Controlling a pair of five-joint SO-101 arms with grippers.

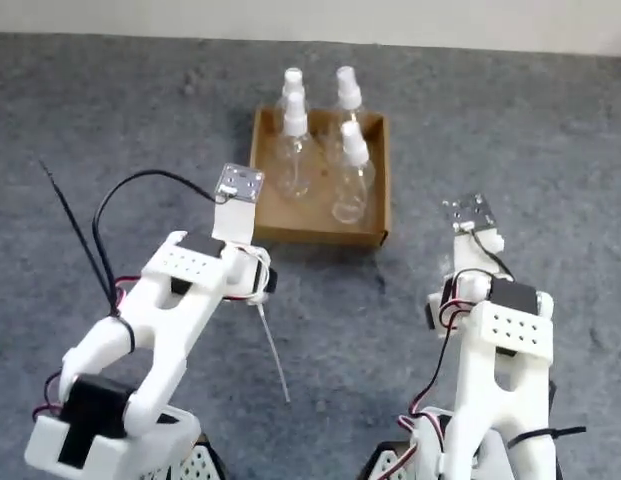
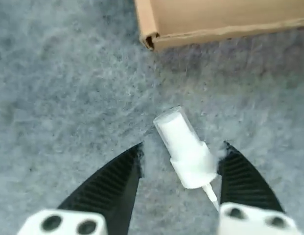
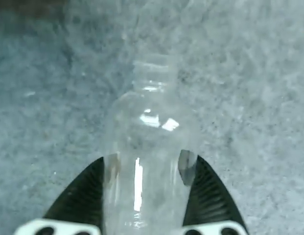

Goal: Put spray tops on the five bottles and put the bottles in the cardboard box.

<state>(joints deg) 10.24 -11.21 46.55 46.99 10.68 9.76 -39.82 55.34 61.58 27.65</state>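
A white spray top point(image 2: 185, 147) lies on the grey carpet between the fingers of my left gripper point(image 2: 181, 147), which is open, one finger close against it. Its thin tube point(image 1: 273, 350) trails away from the box beside the left arm. A clear bottle point(image 3: 147, 122) with a bare threaded neck sits between the fingers of my right gripper point(image 3: 147, 159), which is shut on its body. The cardboard box point(image 1: 320, 236) holds several clear bottles point(image 1: 295, 155) with white spray tops on. The left gripper is just in front of the box's near left corner point(image 2: 151, 40).
The left arm point(image 1: 160, 320) and the right arm point(image 1: 500, 330) stand on the carpet in front of the box, the right arm off to the box's right. Black cables point(image 1: 100, 250) loop beside the left arm.
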